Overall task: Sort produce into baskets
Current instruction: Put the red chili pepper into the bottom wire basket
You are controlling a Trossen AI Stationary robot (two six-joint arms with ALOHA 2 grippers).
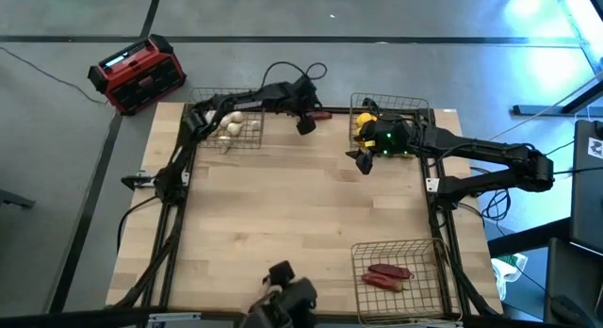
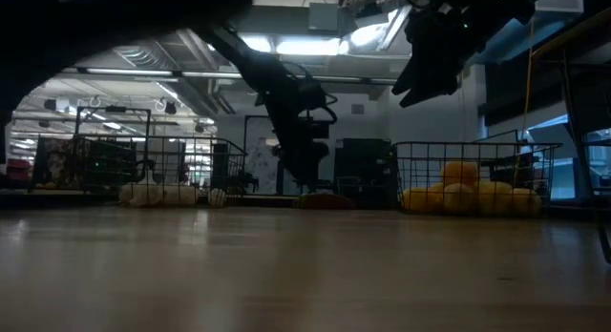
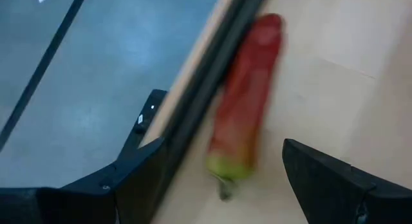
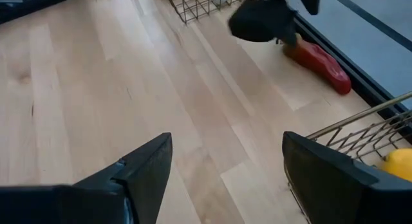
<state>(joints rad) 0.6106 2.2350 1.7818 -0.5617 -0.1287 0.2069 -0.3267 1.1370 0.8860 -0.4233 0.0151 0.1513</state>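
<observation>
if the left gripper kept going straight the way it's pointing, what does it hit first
Most likely the red pepper lying on the table at its far edge. The left gripper is open, and the pepper sits directly ahead between its fingers in the left wrist view. How much gap remains is hard to judge.

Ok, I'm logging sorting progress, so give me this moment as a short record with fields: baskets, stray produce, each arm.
far-left basket: whitish bulbs
far-right basket: yellow and orange fruits
near-right basket: two red peppers
stray produce: one red pepper on the table's far edge, between the far baskets
left gripper: jaws open, poised over the stray pepper, holding nothing
right gripper: jaws open, empty, raised above the table beside the far-right basket
</observation>
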